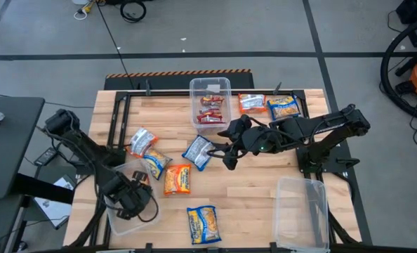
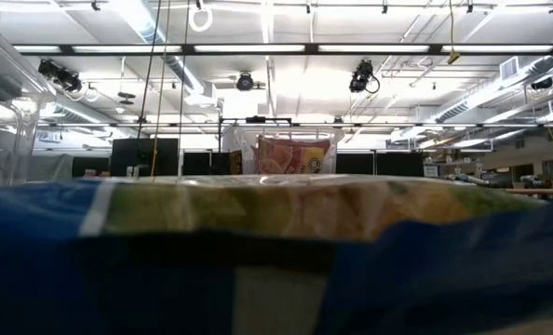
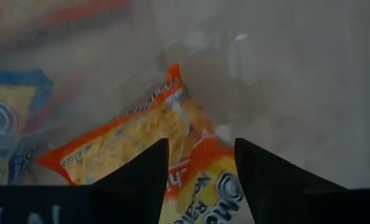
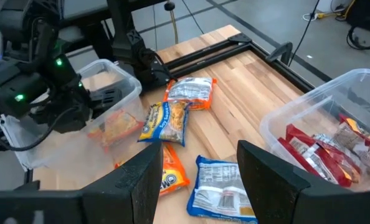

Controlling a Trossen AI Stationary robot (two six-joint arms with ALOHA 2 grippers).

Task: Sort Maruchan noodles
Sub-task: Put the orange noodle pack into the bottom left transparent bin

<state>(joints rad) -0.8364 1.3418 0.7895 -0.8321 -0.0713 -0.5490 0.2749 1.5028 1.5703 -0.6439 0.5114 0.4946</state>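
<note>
Maruchan noodle packets lie flat on the wooden table: an orange one [image 1: 142, 140], a blue one [image 1: 156, 163], an orange one [image 1: 177, 179], a blue one with its back up [image 1: 198, 151], and another blue one [image 1: 203, 223] near the front edge. My left gripper [image 3: 200, 177] points down, open, inside the clear bin [image 1: 121, 223] at the near left. An orange packet [image 3: 141, 140] lies on that bin's floor just below the fingertips. My right gripper [image 4: 200, 180] hangs open above the table's middle, over the back-up blue packet [image 4: 222, 190].
A clear bin [image 1: 210, 90] at the far middle holds red packets. An orange packet [image 1: 251, 103] and a blue one [image 1: 284, 107] lie to its right. Another clear bin [image 1: 302, 211] stands at the near right. A blue packet [image 2: 276, 251] blocks the lower half of the low view.
</note>
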